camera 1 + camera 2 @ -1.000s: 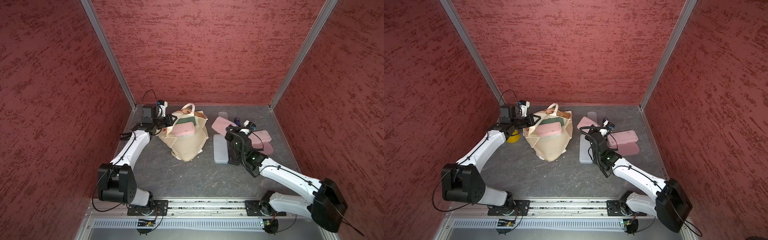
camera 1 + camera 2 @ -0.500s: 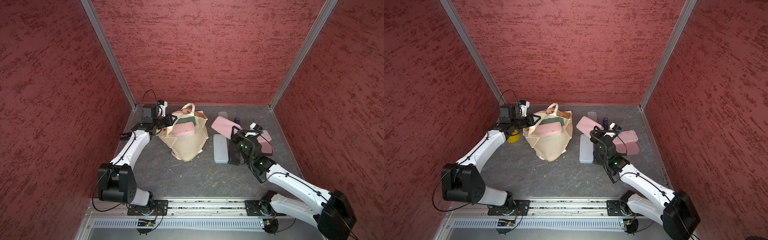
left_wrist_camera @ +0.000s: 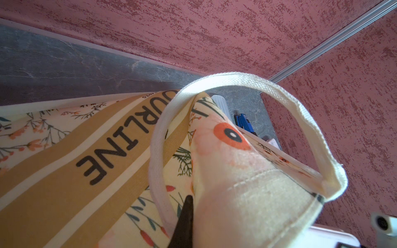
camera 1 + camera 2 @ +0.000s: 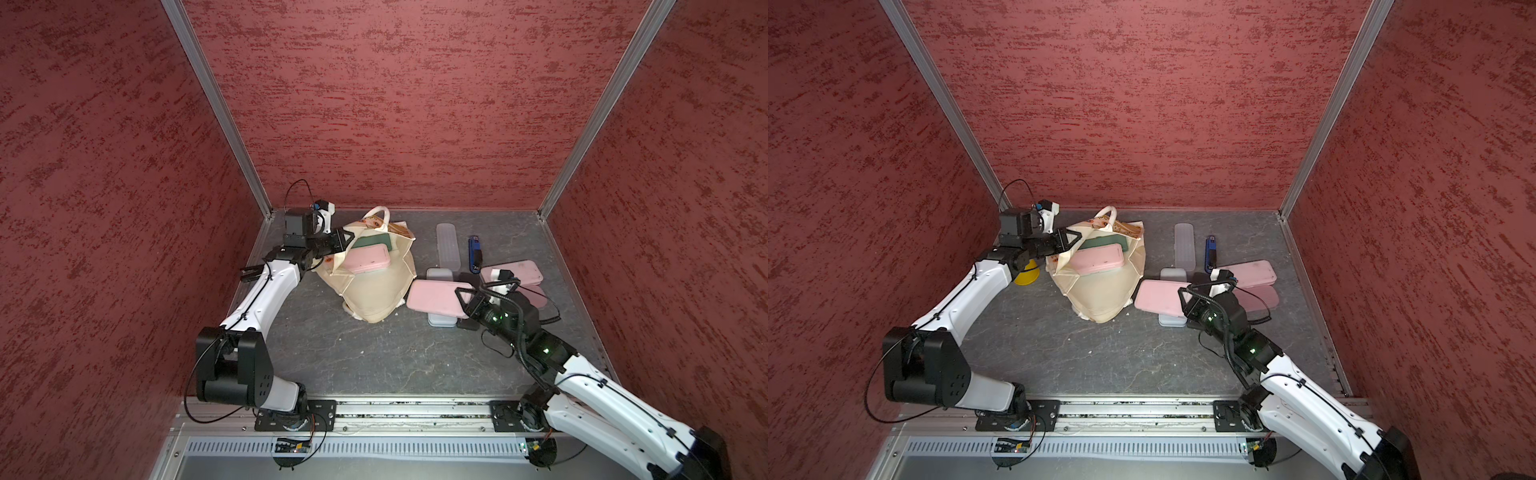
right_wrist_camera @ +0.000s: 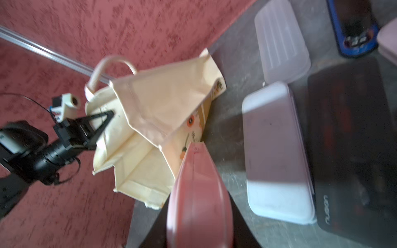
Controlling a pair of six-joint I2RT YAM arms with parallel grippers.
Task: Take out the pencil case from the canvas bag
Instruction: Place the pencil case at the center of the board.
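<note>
The cream canvas bag (image 4: 374, 295) (image 4: 1100, 299) slumps at the back left with its mouth held open. My left gripper (image 4: 347, 240) (image 3: 193, 214) is shut on the bag's rim beside the white handle (image 3: 300, 111); only one of its fingers (image 3: 184, 223) shows. A pink pencil case (image 4: 368, 258) and a green one (image 4: 370, 241) lie inside the mouth. My right gripper (image 4: 462, 300) (image 5: 198, 225) is shut on another pink pencil case (image 4: 436, 297) (image 5: 199, 193), which hangs level just right of the bag, above a pale case.
Right of the bag lie a pale grey case (image 4: 440, 321), a translucent case (image 4: 448, 247), a blue item (image 4: 475, 253), a black case (image 5: 352, 139) and two pink cases (image 4: 515, 272). A yellow object (image 4: 1025, 276) sits under the left arm. Red walls close three sides.
My right arm has drawn back toward the front, carrying the pink pencil case down from the back to just above the pale case. The left arm and bag have stayed still.
</note>
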